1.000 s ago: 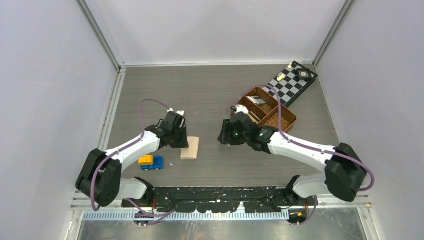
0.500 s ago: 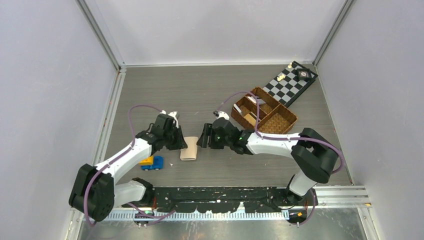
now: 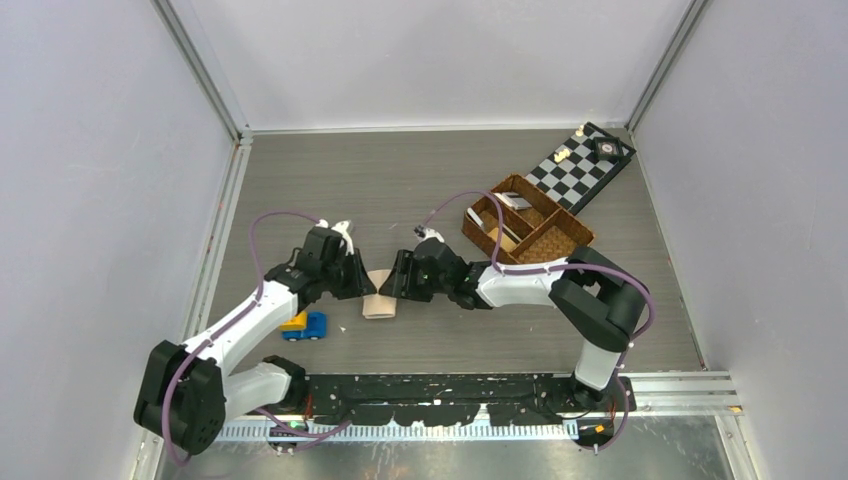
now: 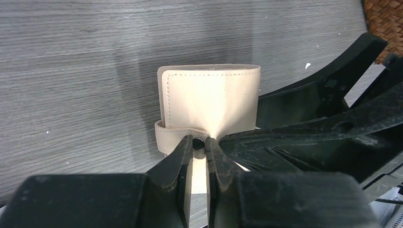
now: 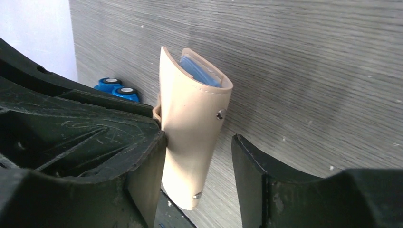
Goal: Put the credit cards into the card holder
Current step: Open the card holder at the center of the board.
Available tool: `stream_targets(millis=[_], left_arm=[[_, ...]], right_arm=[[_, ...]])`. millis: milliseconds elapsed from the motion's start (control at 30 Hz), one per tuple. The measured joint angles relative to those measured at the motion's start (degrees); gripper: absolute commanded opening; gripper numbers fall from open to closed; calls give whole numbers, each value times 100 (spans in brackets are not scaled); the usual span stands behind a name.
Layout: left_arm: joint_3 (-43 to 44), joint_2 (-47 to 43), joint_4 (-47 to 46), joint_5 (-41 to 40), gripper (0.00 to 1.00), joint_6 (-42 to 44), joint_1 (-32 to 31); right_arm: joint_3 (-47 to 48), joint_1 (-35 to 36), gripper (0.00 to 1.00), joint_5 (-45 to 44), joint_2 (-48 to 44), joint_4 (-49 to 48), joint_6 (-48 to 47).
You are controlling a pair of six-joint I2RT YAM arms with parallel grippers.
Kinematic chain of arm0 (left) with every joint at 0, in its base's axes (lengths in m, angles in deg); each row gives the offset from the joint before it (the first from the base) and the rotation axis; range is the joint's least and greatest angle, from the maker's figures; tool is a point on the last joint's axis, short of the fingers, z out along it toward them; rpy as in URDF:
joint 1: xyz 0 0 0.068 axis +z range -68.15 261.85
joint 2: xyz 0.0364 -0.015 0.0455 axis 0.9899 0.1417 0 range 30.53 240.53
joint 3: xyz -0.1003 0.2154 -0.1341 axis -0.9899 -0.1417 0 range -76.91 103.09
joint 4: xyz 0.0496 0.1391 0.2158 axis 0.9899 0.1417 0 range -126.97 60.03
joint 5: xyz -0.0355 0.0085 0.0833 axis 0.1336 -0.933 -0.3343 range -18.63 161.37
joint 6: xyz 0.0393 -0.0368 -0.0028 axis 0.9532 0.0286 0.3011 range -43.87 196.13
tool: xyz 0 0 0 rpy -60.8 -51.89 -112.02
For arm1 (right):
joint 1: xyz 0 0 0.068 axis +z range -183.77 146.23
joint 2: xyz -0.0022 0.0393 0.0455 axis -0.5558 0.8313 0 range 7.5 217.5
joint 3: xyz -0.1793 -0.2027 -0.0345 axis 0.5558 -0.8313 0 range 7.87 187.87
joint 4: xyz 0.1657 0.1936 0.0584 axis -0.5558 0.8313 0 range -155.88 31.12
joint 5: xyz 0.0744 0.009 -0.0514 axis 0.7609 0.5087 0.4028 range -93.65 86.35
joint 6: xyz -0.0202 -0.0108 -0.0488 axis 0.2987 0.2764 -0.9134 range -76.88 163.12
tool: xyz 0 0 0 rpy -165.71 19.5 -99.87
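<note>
My left gripper (image 3: pixel 358 283) has its jaws almost together, pinching the card holder (image 3: pixel 379 303) by the snap tab; from the left wrist I see the two fingers (image 4: pixel 183 159) closed on the tab's dark stud, with the beige face of the card holder (image 4: pixel 211 97) rising straight ahead of them. A second ago this gripper sat at the same edge of the card holder, and the grip has not changed. A blue and yellow toy truck (image 3: pixel 303 323) sits behind that gripper, toward the arm's base, where it was before.

The card holder lies between my two grippers. It was flat on the table (image 3: pixel 400 180) in the earlier overhead views. From the right wrist it (image 5: pixel 192 128) now looks tipped up on edge, with the pale blue pockets showing in its open top.

The big change is my right gripper (image 3: pixel 400 279). A second ago it hung well apart from the card holder, close to the woven basket (image 3: pixel 560 240); half a second ago it was nearer. Now it straddles the card holder with its jaws wide, holding nothing. The inner finger (image 5: pixel 152 161) touches the beige side, while the other finger (image 5: pixel 252 166) stands clear. Beyond this gripper's wrist, the basket and the chessboard (image 3: pixel 585 165) are unmoved.
</note>
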Motion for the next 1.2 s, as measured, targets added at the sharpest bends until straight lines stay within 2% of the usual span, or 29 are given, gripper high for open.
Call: stream_targets(millis=[167, 233, 267, 533, 567, 633, 700, 933, 1033, 1200], left_arm=[[-13, -101, 0, 57, 0, -17, 46], [-15, -107, -2, 76, 0, -17, 76], [-15, -107, 0, 76, 0, -17, 96], [-15, -208, 31, 50, 1, 28, 201], [-15, -214, 48, 22, 6, 33, 212], [-13, -245, 114, -50, 25, 57, 219], [-11, -304, 208, -114, 37, 120, 219], [72, -393, 299, 151, 60, 389, 221], [136, -363, 243, 400, 63, 511, 219], [173, -107, 120, 599, 61, 614, 219]], right_arm=[[61, 13, 14, 61, 22, -219, 52], [61, 13, 3, 52, 22, -249, 66], [61, 13, 1, 39, 22, -249, 94], [59, 15, 1, -160, -20, -125, 59], [57, 15, 1, -195, -39, -94, 46], [48, 15, 1, -282, -120, 24, -4], [44, 15, 0, -350, -188, 129, -68], [44, 13, 1, -708, -444, 734, -334], [44, 17, 1, -791, -560, 933, -435], [44, 15, 1, -857, -649, 1115, -501]])
